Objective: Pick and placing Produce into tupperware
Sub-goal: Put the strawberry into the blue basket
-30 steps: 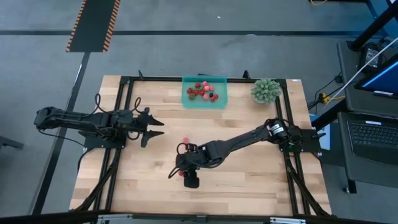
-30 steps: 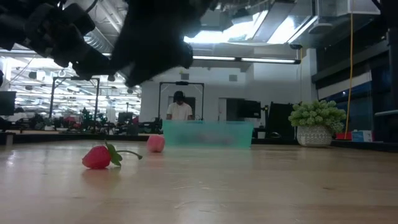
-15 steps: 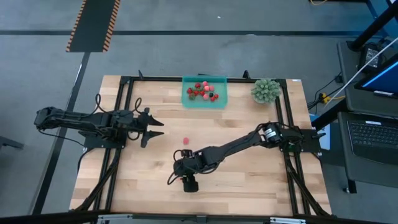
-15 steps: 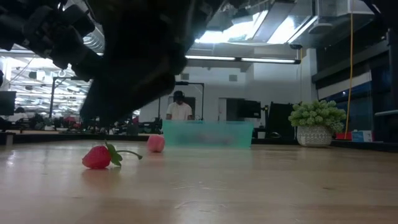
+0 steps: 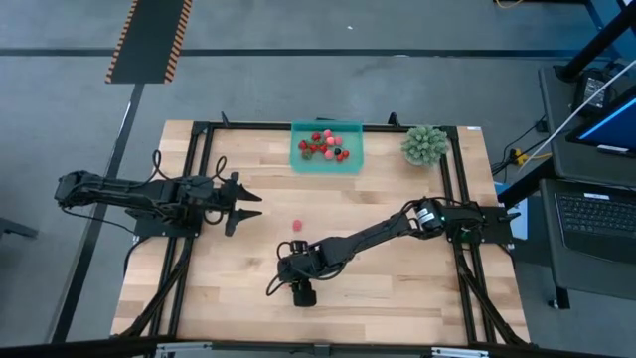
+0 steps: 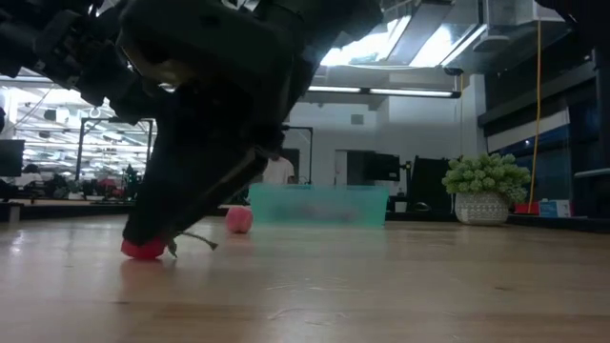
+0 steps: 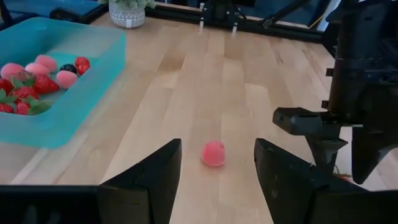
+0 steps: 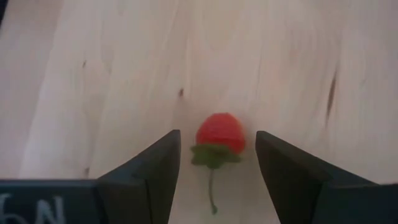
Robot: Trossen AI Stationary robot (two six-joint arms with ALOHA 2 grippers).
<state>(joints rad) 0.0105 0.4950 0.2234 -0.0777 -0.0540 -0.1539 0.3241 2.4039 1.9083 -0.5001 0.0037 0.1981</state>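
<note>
My right gripper (image 8: 216,142) is open and points down at the table's near middle (image 5: 289,277). Its fingers stand on either side of a red strawberry with a green top and stem (image 8: 219,133), which lies on the wood (image 6: 143,250). The arm hides this strawberry in the high view. A pink berry (image 5: 296,226) lies farther back on the table (image 7: 214,153). The teal tupperware (image 5: 326,159) sits at the far edge and holds several red, pink and dark berries (image 7: 37,74). My left gripper (image 5: 246,205) waits open, level, at the table's left.
A spiky green plant ball in a pot (image 5: 424,145) stands at the far right, beside the tupperware. A black metal frame (image 5: 199,179) runs along the table's sides. Bare wood (image 5: 397,288) lies around the right gripper. A person (image 6: 276,170) stands far off in the room.
My right gripper has come down over the red strawberry and drawn slightly toward the near edge, until its fingers stand around the berry at the tabletop. The strawberry and the pink berry have stayed where they were.
</note>
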